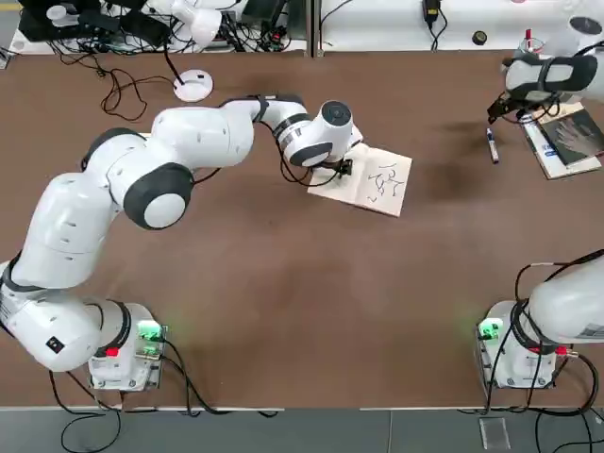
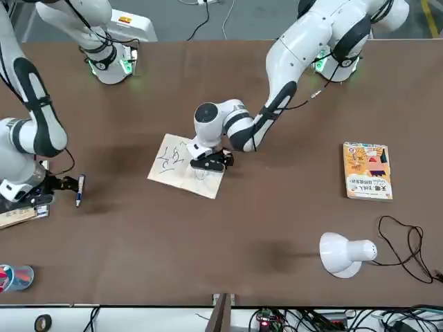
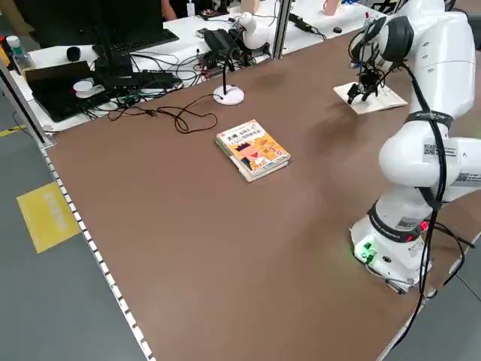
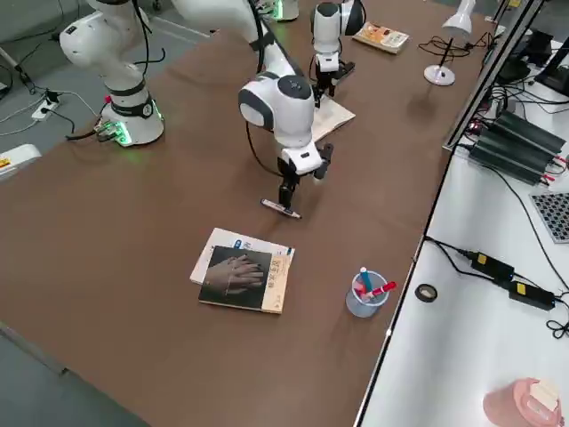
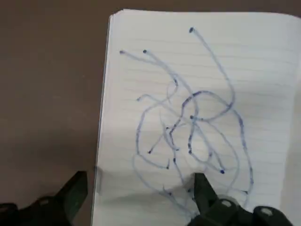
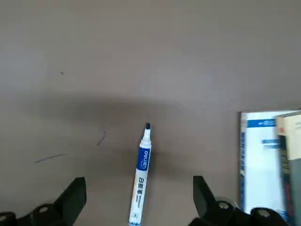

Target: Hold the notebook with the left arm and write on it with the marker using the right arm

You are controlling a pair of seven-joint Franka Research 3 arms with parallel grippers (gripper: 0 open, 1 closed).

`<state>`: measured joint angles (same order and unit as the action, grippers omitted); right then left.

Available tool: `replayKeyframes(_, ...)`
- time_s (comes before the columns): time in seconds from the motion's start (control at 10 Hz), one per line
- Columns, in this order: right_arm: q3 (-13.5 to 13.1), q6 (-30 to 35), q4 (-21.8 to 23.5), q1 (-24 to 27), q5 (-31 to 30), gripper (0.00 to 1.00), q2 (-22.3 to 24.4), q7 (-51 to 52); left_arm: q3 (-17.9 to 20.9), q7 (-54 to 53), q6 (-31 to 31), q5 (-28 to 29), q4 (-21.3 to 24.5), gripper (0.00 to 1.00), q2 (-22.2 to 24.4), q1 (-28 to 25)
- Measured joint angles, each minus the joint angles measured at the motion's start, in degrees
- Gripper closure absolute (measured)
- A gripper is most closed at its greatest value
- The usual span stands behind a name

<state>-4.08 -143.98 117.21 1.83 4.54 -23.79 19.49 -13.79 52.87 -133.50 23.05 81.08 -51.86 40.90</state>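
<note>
From the top view I find the notebook (image 1: pixel 370 179) lying open near the middle of the desk (image 1: pixel 283 283), its page already carrying scribbled lines, with the left gripper (image 1: pixel 342 168) set down on its left edge; the marker (image 1: pixel 492 145) lies flat on the desk well to the right, just beside a dark-cover book (image 1: pixel 564 138), and the right gripper (image 1: pixel 502 106) hovers just beyond it. The front view confirms the left gripper (image 2: pixel 210 163) pressing on the notebook (image 2: pixel 181 168), while the marker (image 2: pixel 79 189) rests loose on the desk beside the right gripper (image 2: pixel 59 183). In the left wrist view the left jaws stand spread, one finger on the page and one off its edge, clamping nothing; they pin the notebook (image 5: pixel 197 108) by pressure only. In the right wrist view the right jaws are wide apart and empty, straddling the marker (image 6: pixel 141 169) lying between them below. My assessment: the holding step is in place; picking up the marker, carrying it across and writing all remain.
</note>
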Motion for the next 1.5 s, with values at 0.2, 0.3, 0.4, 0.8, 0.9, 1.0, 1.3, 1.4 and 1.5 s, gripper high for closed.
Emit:
replayKeyframes(0.2,0.0,-2.3,1.4,-1.0,0.0,0.00,-1.5,0.5,0.0,-0.3,0.0,0.0,0.0,0.00,0.0,0.0)
replayKeyframes(0.3,0.0,-2.6,1.5,-1.4,0.0,0.00,-2.0,1.5,0.0,-0.4,0.0,0.0,0.0,0.00,0.0,0.0)
replayKeyframes(0.4,-0.1,-2.7,1.5,-1.6,0.0,0.00,-2.4,2.8,0.0,-0.5,0.0,0.0,0.0,0.00,0.0,0.0)
replayKeyframes(0.8,-1.8,-2.7,1.5,-1.4,0.0,0.00,-2.5,6.4,0.0,-0.6,0.0,0.0,0.0,0.00,0.0,0.0)
replayKeyframes(0.9,-2.0,-2.9,1.5,-1.4,0.0,0.00,-2.6,6.8,0.0,-0.6,0.0,0.0,0.0,0.00,0.0,0.0)
replayKeyframes(1.0,-2.0,-3.5,1.5,-1.4,0.0,0.00,-2.8,7.0,0.0,-0.6,0.0,0.0,0.0,0.00,0.0,0.0)
replayKeyframes(1.3,-2.0,-6.1,1.8,-1.4,0.0,0.00,-4.4,7.0,0.0,-0.7,0.0,0.0,0.0,0.00,0.0,0.0)
replayKeyframes(1.4,-2.0,-6.8,1.8,-1.5,0.0,0.00,-4.8,7.0,0.0,-0.7,0.0,0.0,0.0,0.00,0.0,0.0)
replayKeyframes(1.5,-2.0,-7.7,2.0,-1.5,0.0,0.00,-5.2,7.0,0.0,-0.7,0.0,0.0,0.0,0.00,0.0,0.0)
